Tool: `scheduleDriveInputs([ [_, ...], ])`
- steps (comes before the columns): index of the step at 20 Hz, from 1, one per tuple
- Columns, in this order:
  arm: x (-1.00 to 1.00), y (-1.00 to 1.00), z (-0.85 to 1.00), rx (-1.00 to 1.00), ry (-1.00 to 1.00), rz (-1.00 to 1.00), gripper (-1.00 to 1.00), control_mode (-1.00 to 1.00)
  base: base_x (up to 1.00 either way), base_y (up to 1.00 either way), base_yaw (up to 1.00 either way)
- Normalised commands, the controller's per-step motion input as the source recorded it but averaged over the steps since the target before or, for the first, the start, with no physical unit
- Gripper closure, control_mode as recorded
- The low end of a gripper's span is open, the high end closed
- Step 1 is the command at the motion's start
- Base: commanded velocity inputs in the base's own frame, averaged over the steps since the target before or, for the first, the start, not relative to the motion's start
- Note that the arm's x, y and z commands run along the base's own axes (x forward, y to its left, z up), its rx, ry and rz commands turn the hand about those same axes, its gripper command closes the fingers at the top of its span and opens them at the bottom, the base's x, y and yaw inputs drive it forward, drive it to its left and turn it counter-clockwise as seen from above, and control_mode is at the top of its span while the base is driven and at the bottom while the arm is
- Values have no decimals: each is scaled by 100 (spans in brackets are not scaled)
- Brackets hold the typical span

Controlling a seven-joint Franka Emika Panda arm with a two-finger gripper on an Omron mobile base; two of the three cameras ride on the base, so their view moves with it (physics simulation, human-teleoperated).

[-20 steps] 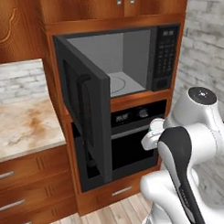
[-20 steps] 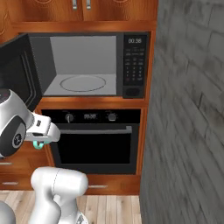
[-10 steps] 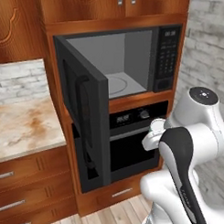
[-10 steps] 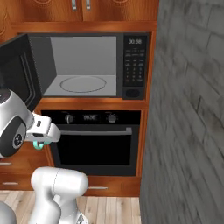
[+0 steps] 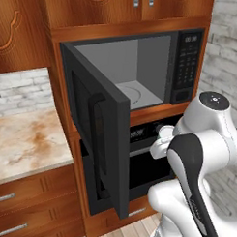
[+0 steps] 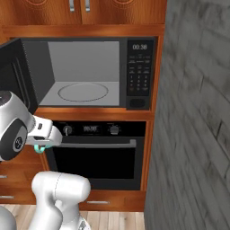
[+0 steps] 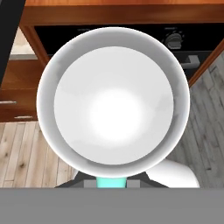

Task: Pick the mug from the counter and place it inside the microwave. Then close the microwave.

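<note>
Pincer [image 7: 112, 183] grips mug [image 7: 113, 98], unmoved | microwave [image 6: 90, 74] door still open, oven [image 6: 96, 152] below

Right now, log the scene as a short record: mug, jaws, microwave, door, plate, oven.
mug: gripped at its teal side, pale inside facing the hand camera
jaws: closed on the mug
microwave: built in above the oven, mug not yet inside
door: swung wide open
round plate: nothing on it
oven: door shut, directly under the microwave
</note>
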Motion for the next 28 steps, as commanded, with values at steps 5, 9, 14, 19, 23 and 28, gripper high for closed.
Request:
scheduleDriveInputs([
  [5, 0, 0, 0, 0, 0, 0, 100, 100, 0, 0, 0],
  [9, 0, 0, 0, 0, 0, 0, 100, 100, 0, 0, 0],
  [14, 0, 0, 0, 0, 0, 0, 100, 100, 0, 0, 0],
  [19, 0, 0, 0, 0, 0, 0, 100, 100, 0, 0, 0],
  [23, 0, 0, 0, 0, 0, 0, 100, 100, 0, 0, 0],
  [28, -6, 0, 0, 0, -2, 0, 100, -100, 0, 0, 0],
])
